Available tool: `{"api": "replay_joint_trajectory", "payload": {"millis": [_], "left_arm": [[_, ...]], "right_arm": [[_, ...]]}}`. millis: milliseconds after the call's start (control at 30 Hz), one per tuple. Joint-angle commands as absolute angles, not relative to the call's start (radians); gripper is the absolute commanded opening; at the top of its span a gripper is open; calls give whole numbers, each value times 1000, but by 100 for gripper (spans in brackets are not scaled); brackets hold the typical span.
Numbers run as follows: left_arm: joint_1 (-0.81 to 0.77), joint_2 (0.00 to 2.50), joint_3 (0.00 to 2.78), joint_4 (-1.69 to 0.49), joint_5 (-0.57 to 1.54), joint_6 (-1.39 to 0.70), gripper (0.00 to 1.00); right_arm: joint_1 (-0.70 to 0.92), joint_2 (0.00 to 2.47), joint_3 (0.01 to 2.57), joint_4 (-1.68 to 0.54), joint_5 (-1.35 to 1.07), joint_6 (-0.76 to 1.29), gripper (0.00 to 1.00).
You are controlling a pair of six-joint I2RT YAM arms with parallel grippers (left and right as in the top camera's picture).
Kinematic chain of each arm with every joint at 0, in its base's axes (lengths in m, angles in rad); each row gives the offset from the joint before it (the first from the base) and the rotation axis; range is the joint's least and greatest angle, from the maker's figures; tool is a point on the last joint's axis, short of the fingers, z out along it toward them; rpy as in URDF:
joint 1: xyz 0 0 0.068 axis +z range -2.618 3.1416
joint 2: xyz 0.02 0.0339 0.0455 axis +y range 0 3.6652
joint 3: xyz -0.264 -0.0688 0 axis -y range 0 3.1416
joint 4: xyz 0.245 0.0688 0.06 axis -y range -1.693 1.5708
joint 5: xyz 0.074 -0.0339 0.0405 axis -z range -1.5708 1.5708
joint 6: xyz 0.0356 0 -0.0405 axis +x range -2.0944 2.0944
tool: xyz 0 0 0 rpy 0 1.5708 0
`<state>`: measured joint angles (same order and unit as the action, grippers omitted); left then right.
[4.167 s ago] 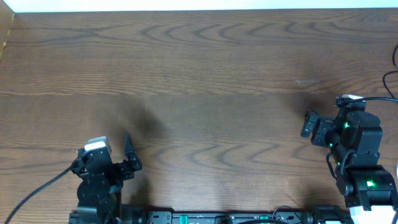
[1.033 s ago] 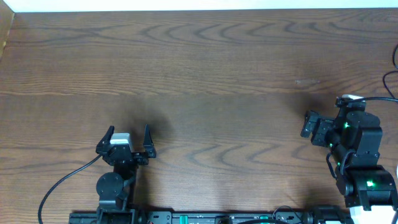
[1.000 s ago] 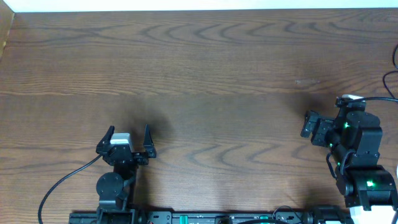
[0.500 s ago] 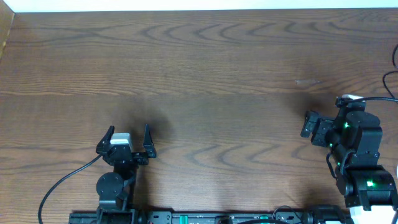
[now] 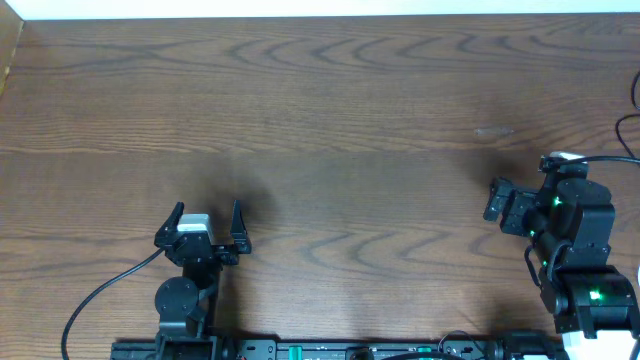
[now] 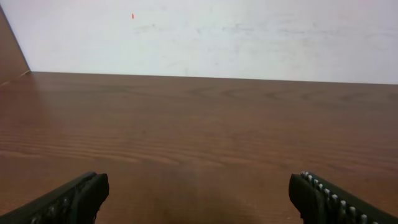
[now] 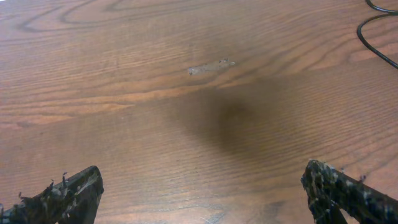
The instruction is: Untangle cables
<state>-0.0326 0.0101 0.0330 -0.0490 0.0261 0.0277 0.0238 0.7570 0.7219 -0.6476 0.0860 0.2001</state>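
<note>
Far left of the desk's [image 5: 320,100] pale scuff [image 5: 495,131], left claw [image 5: 207,211] gapes empty; near it, right claw [image 5: 492,198] likewise. Left wrist view shows white wall [image 6: 249,31], not scuff.

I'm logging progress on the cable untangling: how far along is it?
Done: nothing that shows. No cable bundle lies on the wooden table in any view. In hand: nothing. The left pincer and right pincer stand open and empty. Left: cannot tell. A thin black cord loops at the table's right edge.

Left claw [image 5: 207,208], right claw [image 5: 495,200]: well apart
</note>
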Motion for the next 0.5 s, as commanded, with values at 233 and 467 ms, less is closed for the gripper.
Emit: {"api": "replay_joint_trajectory", "payload": {"millis": [233, 467], "left_arm": [[-27, 4, 4, -68, 34, 44, 98], [-27, 4, 4, -68, 34, 44, 98]], "right_arm": [[28, 746, 714, -647, 114, 192, 99], [26, 657, 649, -529, 136, 174, 99]]}}
